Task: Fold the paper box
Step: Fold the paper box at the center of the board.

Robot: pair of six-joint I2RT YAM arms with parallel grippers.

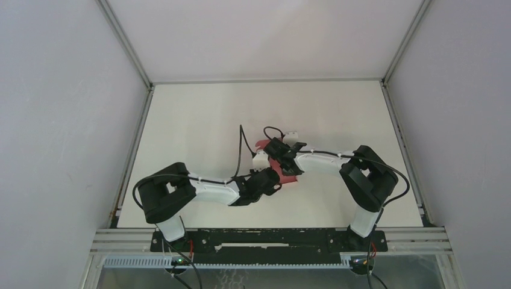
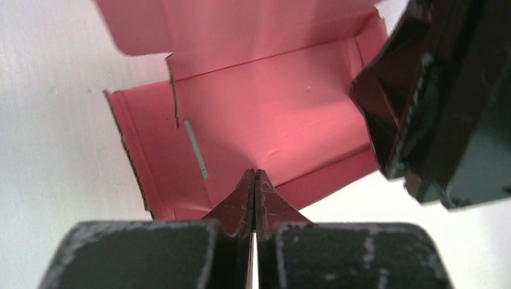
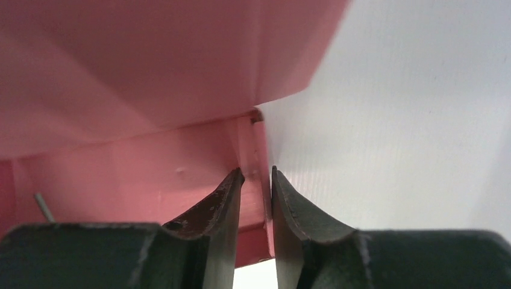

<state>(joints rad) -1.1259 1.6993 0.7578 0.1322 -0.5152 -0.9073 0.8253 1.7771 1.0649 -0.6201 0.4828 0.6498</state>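
The pink paper box (image 1: 290,179) lies open at the table's middle, mostly hidden under both grippers in the top view. In the left wrist view it (image 2: 271,102) shows its inner floor, raised side walls and a far flap. My left gripper (image 2: 255,176) is shut with nothing between its jaws, its tips at the box floor near the front wall. My right gripper (image 3: 256,177) straddles the box's right side wall (image 3: 260,150), its jaws nearly closed on that thin wall. It shows as a black shape in the left wrist view (image 2: 434,108).
The white table (image 1: 199,120) stretches all around the box. Metal frame rails (image 1: 129,156) run along its left, right and far edges. Grey walls enclose the cell. Cables (image 1: 244,144) loop above both wrists.
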